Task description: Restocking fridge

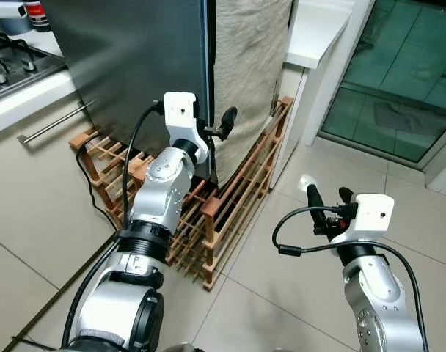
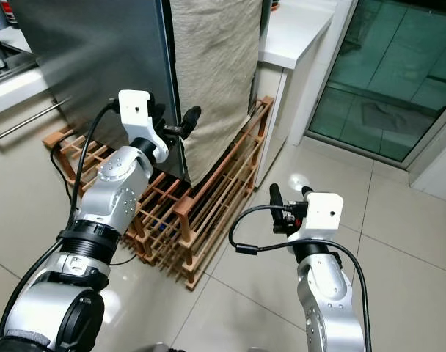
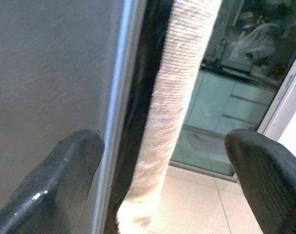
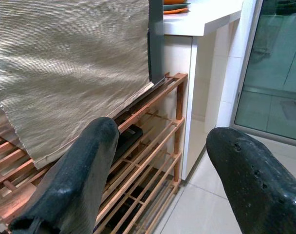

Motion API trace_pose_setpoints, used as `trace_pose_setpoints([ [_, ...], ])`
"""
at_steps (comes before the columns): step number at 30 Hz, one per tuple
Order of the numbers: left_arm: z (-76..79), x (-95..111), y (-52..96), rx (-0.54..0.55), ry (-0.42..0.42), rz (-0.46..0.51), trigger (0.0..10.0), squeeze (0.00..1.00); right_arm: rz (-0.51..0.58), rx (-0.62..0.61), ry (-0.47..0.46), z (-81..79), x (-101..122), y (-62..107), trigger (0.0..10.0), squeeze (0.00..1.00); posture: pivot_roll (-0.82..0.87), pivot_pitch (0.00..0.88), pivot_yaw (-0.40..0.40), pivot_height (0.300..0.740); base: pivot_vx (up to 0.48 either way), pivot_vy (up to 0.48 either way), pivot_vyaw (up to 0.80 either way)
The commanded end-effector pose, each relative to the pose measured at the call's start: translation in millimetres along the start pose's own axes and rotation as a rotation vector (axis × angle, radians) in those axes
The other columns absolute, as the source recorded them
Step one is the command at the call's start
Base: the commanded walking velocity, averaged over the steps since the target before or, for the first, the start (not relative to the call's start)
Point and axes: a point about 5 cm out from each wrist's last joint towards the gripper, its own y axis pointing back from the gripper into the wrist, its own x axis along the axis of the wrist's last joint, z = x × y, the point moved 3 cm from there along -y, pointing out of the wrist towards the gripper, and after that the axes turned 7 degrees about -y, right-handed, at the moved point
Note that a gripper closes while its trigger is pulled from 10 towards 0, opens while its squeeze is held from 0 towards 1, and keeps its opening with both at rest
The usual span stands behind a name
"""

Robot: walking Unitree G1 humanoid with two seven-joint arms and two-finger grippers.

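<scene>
Nearest the head camera, at the bottom of the left eye view, are the two ribbed silver arms with looping black cables; the left gripper reaches up to the centre of the frame, its black fingers spread at the edge of the grey brushed-metal fridge, where a coarse beige cloth hangs down the upper middle. The right gripper hovers lower right above the glossy pale floor tiles, its fingers parted and holding nothing. A slatted wooden rack stands on the floor at the fridge's foot, a hob sits on the worktop at upper left, and a dark glass door fills the upper right. The right eye view gives the same layout shifted leftward. The left wrist view adds detail: one rounded rubbery fingertip lies against the fridge's matte face beside its bright metal edge strip, the cloth's woven ribs running between the fingers. The right wrist view shows an orange plate on a white worktop at top centre, and a dark flat object, too unclear to identify, on the rack's slats.
</scene>
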Motion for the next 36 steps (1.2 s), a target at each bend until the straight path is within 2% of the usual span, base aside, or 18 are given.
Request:
trace_pose_setpoints([
  [1, 4.8, 5, -5.1, -0.014, -0.014, 0.012, 10.0, 0.00, 0.012, -0.008, 0.002, 0.5, 4, 1.0, 10.0, 0.00, -0.14, 0.000, 0.041, 0.740, 0.000, 0.000, 0.00],
  [10, 11.9, 12, -13.4, -0.036, -0.005, 0.032, 10.0, 0.00, 0.009, -0.010, 0.002, -0.5, 3, 1.3, 10.0, 0.00, -0.14, 0.000, 0.045, 0.740, 0.000, 0.000, 0.00],
  [14, 12.3, 12, -16.6, -0.028, -0.007, 0.031, 10.0, 0.00, 0.008, -0.010, 0.003, -1.0, 3, 1.8, 10.0, 0.00, -0.14, 0.001, 0.048, 0.740, 0.000, 0.000, 0.00],
  [17, 9.0, 11, -19.7, 0.019, -0.013, 0.017, 10.0, 0.00, 0.007, -0.012, 0.004, -1.0, 2, 2.9, 10.0, 0.00, -0.15, 0.005, 0.051, 0.740, 0.000, 0.000, 0.00],
  [19, 14.2, 10, -21.3, 0.004, -0.011, 0.009, 10.0, 0.00, 0.005, -0.012, 0.004, -0.8, 2, 3.0, 10.0, 0.00, -0.15, 0.005, 0.051, 0.740, 0.000, 0.000, 0.00],
  [23, 34.1, 10, -25.2, -0.066, 0.006, 0.016, 10.0, 0.00, 0.004, -0.013, 0.004, -1.4, 2, 4.2, 10.0, 0.00, -0.15, 0.015, 0.054, 0.740, 0.000, 0.000, 0.00],
  [24, 43.0, 11, -26.6, -0.099, 0.010, 0.023, 10.0, 0.00, 0.003, -0.013, 0.004, -2.1, 2, 5.3, 10.0, 0.00, -0.15, 0.022, 0.058, 0.740, 0.000, 0.000, 0.00],
  [26, 46.8, 11, -27.4, -0.113, 0.011, 0.025, 10.0, 0.00, 0.003, -0.013, 0.003, -2.4, 2, 5.6, 10.0, 0.00, -0.15, 0.022, 0.058, 0.740, 0.000, 0.000, 0.00],
  [29, 65.6, 14, -29.9, -0.201, 0.027, 0.031, 10.0, 0.00, 0.001, -0.014, 0.001, -4.0, 1, 7.2, 10.0, 0.00, -0.15, 0.041, 0.067, 0.740, 0.000, 0.000, 0.00],
  [31, 69.1, 15, -30.1, -0.218, 0.030, 0.033, 10.0, 0.00, 0.001, -0.014, 0.001, -4.4, 1, 7.6, 10.0, 0.00, -0.15, 0.041, 0.067, 0.740, 0.000, 0.000, 0.00],
  [36, 105.1, 10, -28.5, -0.373, 0.068, 0.022, 10.0, 0.00, -0.001, -0.017, -0.005, -6.9, 0, 10.0, 10.0, 0.00, -0.16, 0.064, 0.086, 0.740, 0.000, 0.000, 0.00],
])
